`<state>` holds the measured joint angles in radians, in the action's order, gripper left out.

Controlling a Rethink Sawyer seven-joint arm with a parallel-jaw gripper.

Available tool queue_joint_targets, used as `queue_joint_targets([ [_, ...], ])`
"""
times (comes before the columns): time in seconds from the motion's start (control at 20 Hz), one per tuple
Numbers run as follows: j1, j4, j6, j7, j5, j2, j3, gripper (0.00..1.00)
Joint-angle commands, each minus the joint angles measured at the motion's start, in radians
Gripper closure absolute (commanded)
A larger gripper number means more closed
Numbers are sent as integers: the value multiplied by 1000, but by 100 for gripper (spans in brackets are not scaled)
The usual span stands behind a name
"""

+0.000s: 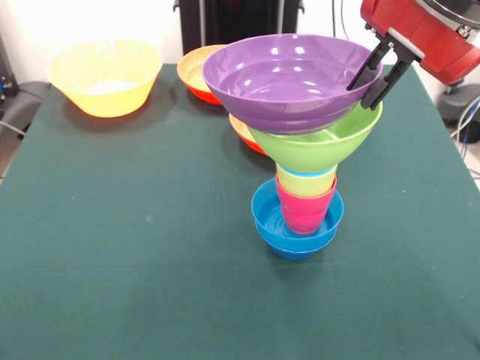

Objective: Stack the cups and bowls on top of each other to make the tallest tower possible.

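Observation:
The tower stands in mid table. A small blue bowl [270, 217] nested in another is its base. A red-pink cup [306, 210] stands in it, with a yellow cup [306, 182] and a sliver of a light blue cup [306, 172] nested above. The lime green bowl [330, 139] rests on the cups. The purple bowl [285, 79] is held just above the green bowl, tilted slightly. My gripper [359, 97] comes in from the upper right, its two fingers [373, 66] pinching the purple bowl's right rim, one inside and one outside.
A large yellow bowl [105, 75] stands at the far left of the green table [112, 262]. One orange bowl [193, 75] stands behind the purple bowl. A second orange bowl [244, 132] shows partly behind the tower.

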<state>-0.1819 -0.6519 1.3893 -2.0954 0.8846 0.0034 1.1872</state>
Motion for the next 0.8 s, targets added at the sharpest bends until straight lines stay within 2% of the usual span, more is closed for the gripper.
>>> queue_joint_targets([
  [0.05,-15,-23,19,-183,-52,6,-119,100],
  [0.8,-11,12,38,-221,-42,19,-107,100],
])
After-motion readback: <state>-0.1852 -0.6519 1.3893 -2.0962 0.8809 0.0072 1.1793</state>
